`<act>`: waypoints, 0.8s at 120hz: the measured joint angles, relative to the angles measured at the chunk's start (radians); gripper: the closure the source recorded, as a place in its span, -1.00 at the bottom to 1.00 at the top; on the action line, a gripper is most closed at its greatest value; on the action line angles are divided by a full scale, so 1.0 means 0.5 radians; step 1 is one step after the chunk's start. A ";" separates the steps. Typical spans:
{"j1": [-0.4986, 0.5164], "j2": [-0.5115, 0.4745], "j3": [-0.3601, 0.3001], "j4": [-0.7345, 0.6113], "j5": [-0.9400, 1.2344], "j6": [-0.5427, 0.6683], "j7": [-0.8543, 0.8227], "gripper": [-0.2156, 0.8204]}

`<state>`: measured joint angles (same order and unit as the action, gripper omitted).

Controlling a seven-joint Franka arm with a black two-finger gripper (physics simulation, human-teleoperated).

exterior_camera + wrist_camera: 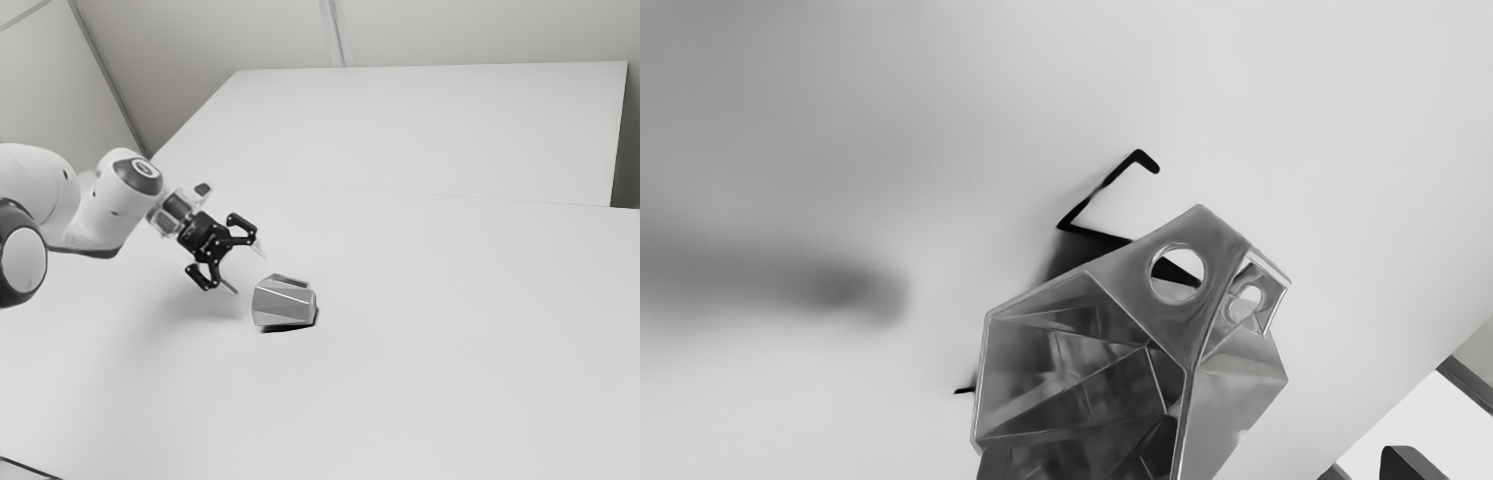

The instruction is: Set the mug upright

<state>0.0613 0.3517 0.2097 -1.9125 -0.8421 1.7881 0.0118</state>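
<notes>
- Pale, smooth surface here, plain light walls behind!
- And there's the mug, tipped on its side on the surface, just beyond the fingers!
- Grey, all angular facets, bright edges, dark shadow beneath!
- Fingers spread wide apart!

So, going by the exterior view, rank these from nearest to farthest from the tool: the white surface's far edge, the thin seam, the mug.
1. Mug: on its side, just past the open tool, toward the exterior view's right.
2. Thin seam: crossing the white surface behind the mug.
3. Far edge: at the back, beyond the seam.
</notes>
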 joint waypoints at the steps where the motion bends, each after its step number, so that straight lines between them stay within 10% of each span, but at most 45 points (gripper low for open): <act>1: 0.000 0.003 0.000 -0.001 -0.007 0.004 0.006 -0.58; 73: -0.055 0.049 -0.051 -0.141 -0.405 0.109 0.269 -0.58; 96: -0.081 0.053 -0.069 -0.129 -0.358 0.143 0.303 0.22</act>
<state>0.0208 0.3783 0.1754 -1.9768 -1.0213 1.8598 0.1633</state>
